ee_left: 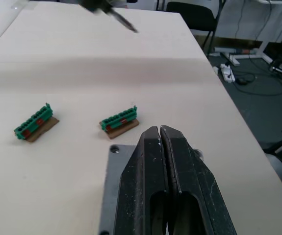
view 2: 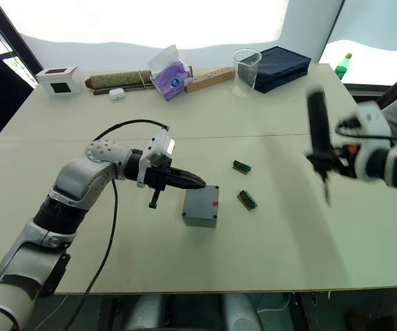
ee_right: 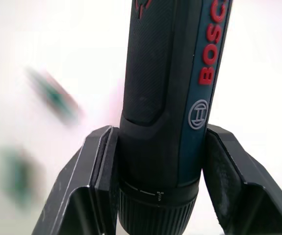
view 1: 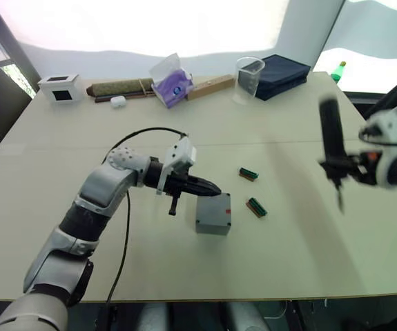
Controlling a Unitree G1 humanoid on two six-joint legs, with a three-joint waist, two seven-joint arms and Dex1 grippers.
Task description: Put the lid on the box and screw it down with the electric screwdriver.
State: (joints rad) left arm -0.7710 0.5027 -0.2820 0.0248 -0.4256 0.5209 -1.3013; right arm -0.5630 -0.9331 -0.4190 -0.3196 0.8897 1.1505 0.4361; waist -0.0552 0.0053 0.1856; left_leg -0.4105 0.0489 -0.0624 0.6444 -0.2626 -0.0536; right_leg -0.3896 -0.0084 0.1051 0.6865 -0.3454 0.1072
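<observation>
right claw [ee_right: 158, 186] gripping electric screwdriver [ee_right: 172, 73] marked BOSCH

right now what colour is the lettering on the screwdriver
Red lettering on the black electric screwdriver, clearest in the right wrist view.

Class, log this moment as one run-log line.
left tool: shut, on box | right tool: holds screwdriver upright, off to the right of box | lid: on

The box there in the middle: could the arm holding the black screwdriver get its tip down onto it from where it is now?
Probably yes. The right gripper holds the electric screwdriver upright above bare table, off to the box's right. Little lies between except two small green parts. The left gripper, shut, rests over the box's top and may crowd it.
</observation>
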